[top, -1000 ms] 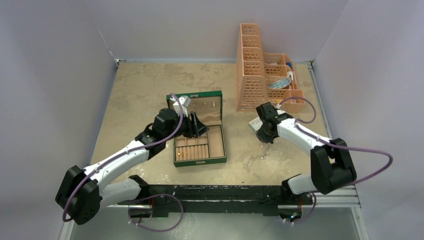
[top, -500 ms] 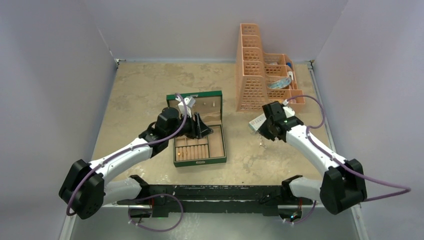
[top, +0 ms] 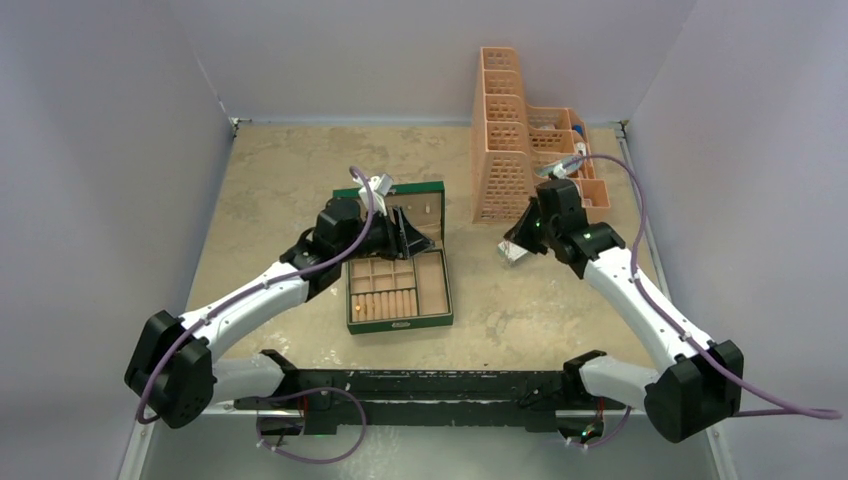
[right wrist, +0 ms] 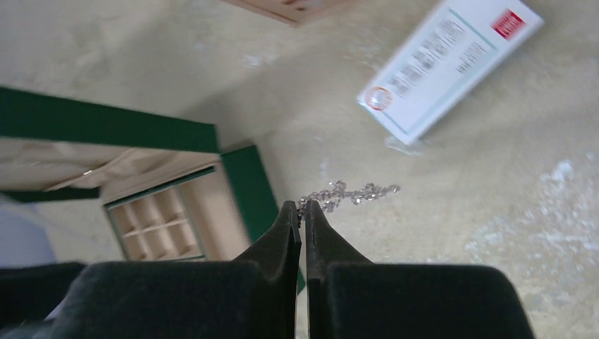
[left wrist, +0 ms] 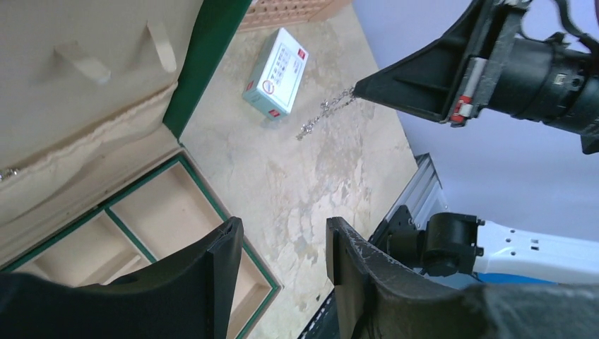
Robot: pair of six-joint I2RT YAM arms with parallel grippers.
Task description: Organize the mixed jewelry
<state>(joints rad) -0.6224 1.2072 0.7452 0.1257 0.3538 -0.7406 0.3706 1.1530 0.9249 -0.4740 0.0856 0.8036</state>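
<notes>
While the green box (top: 400,272) stands open at the middle of the bench (top: 270,180), we note its lid (top: 425,205) upright at the far side, lined in beige, with two fabric loops and a gathered pocket. The base is split into small cells along the far row, a ribbed ring bed (top: 385,303) at near left and one long cell on the right. A gold-coloured speck (top: 357,311) sits at the ring bed's near left end, too small for us to name.

A tiered orange lattice rack (top: 505,140) fills the bench's far right corner. Its lower bins hold pale and blue items we cannot identify.

The right claw (right wrist: 302,206) is pinched tight on one end of a thin silvery chain (right wrist: 347,192). The rest of the chain trails free from the fingertips, over bare bench between the box's right edge and the rack. Whether its loose end touches the surface, we cannot tell.

The left claw (left wrist: 282,227) holds its fingers apart and grips nothing. It hangs over the far right cells of the box, just before the lid, on the side facing the chain.

A small white card box (right wrist: 452,63) with red print lies flat on the bench just beyond the right claw, near the rack's foot, apart from the chain.
</notes>
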